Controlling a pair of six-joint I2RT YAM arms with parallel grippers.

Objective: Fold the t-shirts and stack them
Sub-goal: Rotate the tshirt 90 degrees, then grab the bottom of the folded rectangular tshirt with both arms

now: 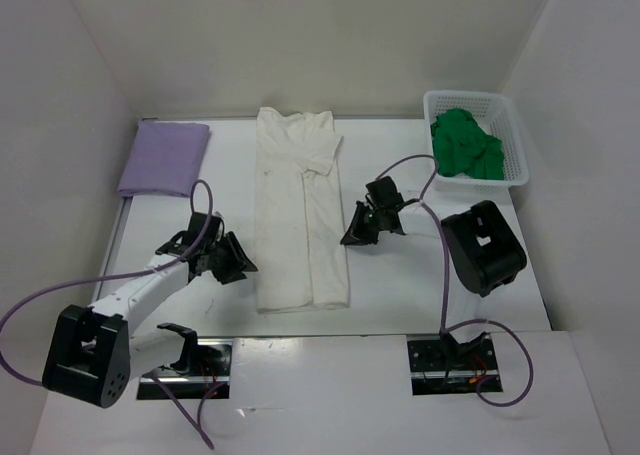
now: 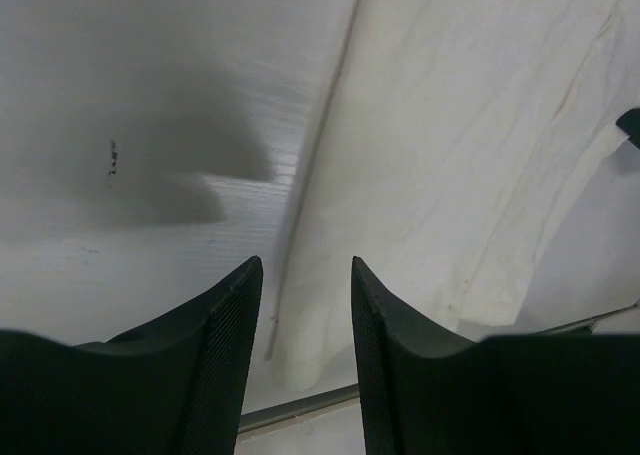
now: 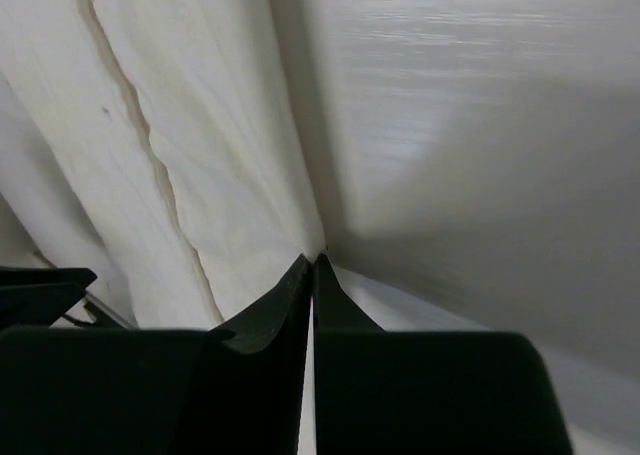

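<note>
left pincer (image 1: 240, 265), right pincer (image 1: 352, 237) | 3 t-shirts: cream (image 1: 300, 215), purple (image 1: 165, 158), green (image 1: 467, 147) | 1 basket (image 1: 518, 155)

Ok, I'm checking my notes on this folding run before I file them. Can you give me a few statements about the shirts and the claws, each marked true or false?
1. The green t-shirt lies in the white basket. True.
2. The lavender t-shirt is spread out in the middle. False: it lies folded at the far left, and the cream t-shirt is the one in the middle.
3. The left claw is open and holds nothing. True.
4. The right claw is wide open. False: it is shut, at the cream t-shirt's right edge.
</note>
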